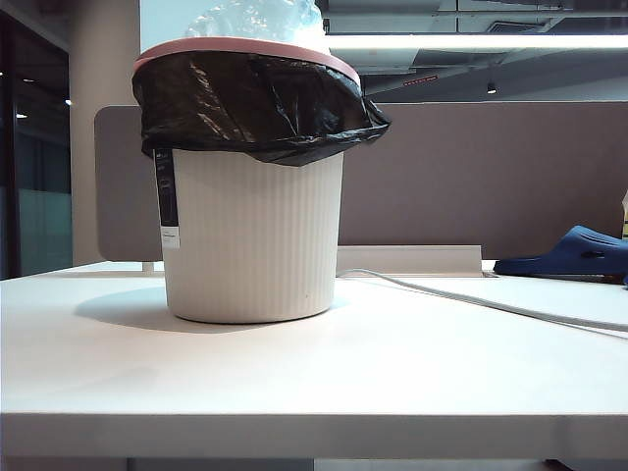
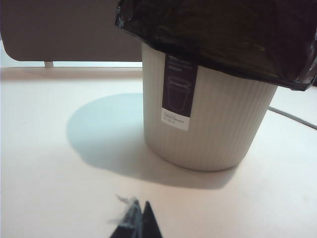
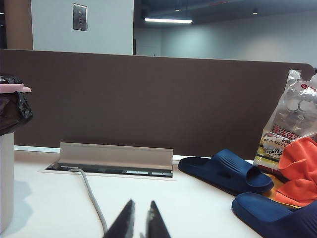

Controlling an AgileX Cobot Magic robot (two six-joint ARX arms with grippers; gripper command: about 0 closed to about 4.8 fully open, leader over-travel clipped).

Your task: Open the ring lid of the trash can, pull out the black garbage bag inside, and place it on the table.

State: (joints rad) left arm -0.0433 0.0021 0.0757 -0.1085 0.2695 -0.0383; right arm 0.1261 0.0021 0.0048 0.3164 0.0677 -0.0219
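Left gripper [image 2: 140,220]: low over the surface [image 1: 314,383], tips pressed together, closed on nothing solid; a wisp of clear film clings to one tip. Trash can [image 2: 208,124] sits near it, up toward 1 o'clock in the left wrist view, label strip [image 2: 177,94] facing the camera. Right gripper [image 3: 137,220]: well above the surface, jaws nearly together with only a thin slit, empty. From it the can's edge shows far off at 9–10 o'clock; grey cable [image 3: 89,196] runs just ahead, blue slippers [image 3: 225,171] at 2–3 o'clock.

Exterior view: can stands upright left of centre on the surface, well apart from both grippers, neither of which shows there. Long axis vertical, mouth up, taper downward. Ring lid [image 1: 245,47] lies flat on the rim, clamping the black garbage bag [image 1: 255,103], whose skirt folds outward over the rim. Clear crumpled plastic [image 1: 257,18] pokes out the top.

Step in hand, as I judge: reach for the lid, nothing begun. Do it well: open a gripper first, approach the hoop from above on the side opposite the hinge (hinge side can't be told here), pinch only the pink ring, not the bag film, and swing it up. The other gripper may need to steady the ribbed wall so the light can doesn't tip.
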